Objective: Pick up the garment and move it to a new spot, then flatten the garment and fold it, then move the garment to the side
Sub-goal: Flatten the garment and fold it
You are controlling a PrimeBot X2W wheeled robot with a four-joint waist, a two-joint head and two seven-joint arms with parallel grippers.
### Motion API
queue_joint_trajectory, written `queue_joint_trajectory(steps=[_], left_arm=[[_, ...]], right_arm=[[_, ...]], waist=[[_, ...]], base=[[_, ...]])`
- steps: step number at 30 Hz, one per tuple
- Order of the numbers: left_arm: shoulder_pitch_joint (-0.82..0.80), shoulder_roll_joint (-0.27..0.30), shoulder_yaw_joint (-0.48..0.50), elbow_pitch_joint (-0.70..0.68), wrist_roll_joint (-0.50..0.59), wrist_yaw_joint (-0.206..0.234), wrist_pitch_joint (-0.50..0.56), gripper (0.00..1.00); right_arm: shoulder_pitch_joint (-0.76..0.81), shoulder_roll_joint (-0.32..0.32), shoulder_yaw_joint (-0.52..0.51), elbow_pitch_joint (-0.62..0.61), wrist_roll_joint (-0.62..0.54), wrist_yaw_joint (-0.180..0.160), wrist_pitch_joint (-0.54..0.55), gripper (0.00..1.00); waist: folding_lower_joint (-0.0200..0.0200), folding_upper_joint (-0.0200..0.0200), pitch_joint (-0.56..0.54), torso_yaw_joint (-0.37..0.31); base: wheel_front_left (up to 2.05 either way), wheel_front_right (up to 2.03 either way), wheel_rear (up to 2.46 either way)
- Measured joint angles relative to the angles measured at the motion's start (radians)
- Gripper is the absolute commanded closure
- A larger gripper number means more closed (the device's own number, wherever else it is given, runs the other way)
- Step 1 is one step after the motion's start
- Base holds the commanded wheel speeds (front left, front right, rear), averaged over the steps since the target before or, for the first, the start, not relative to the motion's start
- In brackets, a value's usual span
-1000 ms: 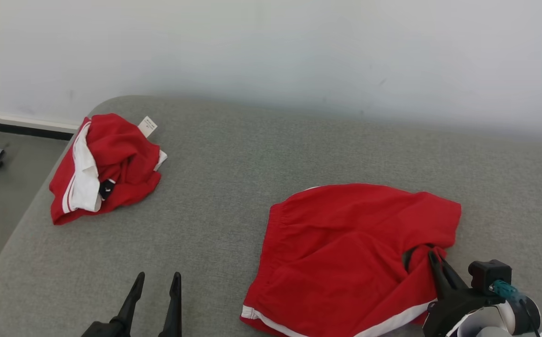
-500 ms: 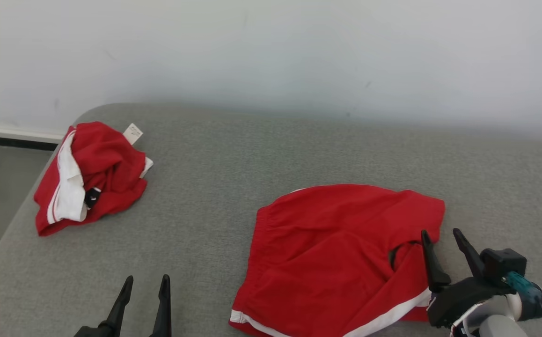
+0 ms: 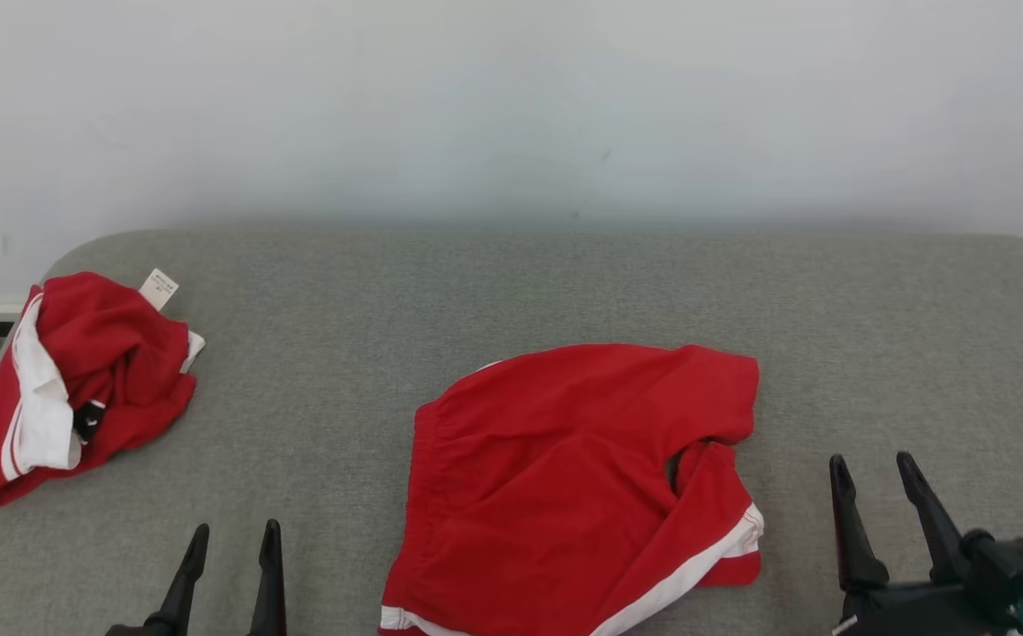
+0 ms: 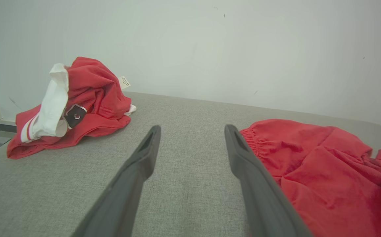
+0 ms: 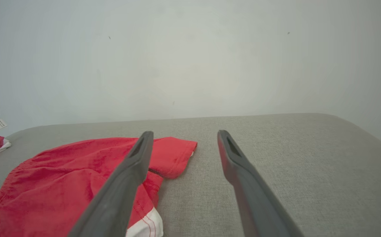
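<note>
Near the front edge of a grey pad, about midway along it, red shorts lie spread out but rumpled. The gathered waistband faces the pad's left edge, and a white stripe runs slantwise along the hem nearest the robot. On the right side of the shorts the cloth is turned over on itself, leaving a small dark opening between two red folds.

The right gripper stands over the pad's front edge just right of the shorts, clear of the cloth, with bare grey fabric between them. Its two dark fingers are spread wide and hold nothing. From the right wrist camera, the nearer finger crosses in front of the shorts' far corner, while the other points over bare pad toward the pale wall.

The left gripper hangs over the front edge to the left of the shorts, apart from them. Its fingers are likewise parted and empty, with only grey pad between them.

At the pad's left edge, toward the back-left corner and well apart from the shorts, a heap of red and white cloth sits bunched up. A white tag sticks out on the side facing the wall, and a small dark badge shows among the folds.
</note>
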Motion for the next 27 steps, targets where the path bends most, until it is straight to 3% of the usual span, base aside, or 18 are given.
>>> queue_joint_trajectory(steps=[14, 23, 27], left_arm=[[0.026, 0.027, 0.02, -0.006, 0.018, 0.0, 0.0, 0.0], [0.045, 0.034, 0.036, -0.009, 0.022, 0.0, 0.0, 0.0], [0.041, 0.062, -0.016, -0.007, 0.019, 0.0, 0.0, 0.0]], right_arm=[[0.188, 0.068, -0.044, -0.161, -0.018, 0.0, 0.0, 0.0], [0.201, 0.075, -0.026, -0.158, -0.02, 0.0, 0.0, 0.0], [0.187, 0.045, 0.002, -0.137, -0.015, 0.0, 0.0, 0.0]], waist=[[0.0, -0.0001, -0.014, -0.039], [0.0, -0.0001, -0.021, -0.034], [0.0, 0.0, -0.021, -0.023]], base=[[0.0, 0.0, 0.0], [0.0, 0.0, 0.0], [0.0, 0.0, 0.0]])
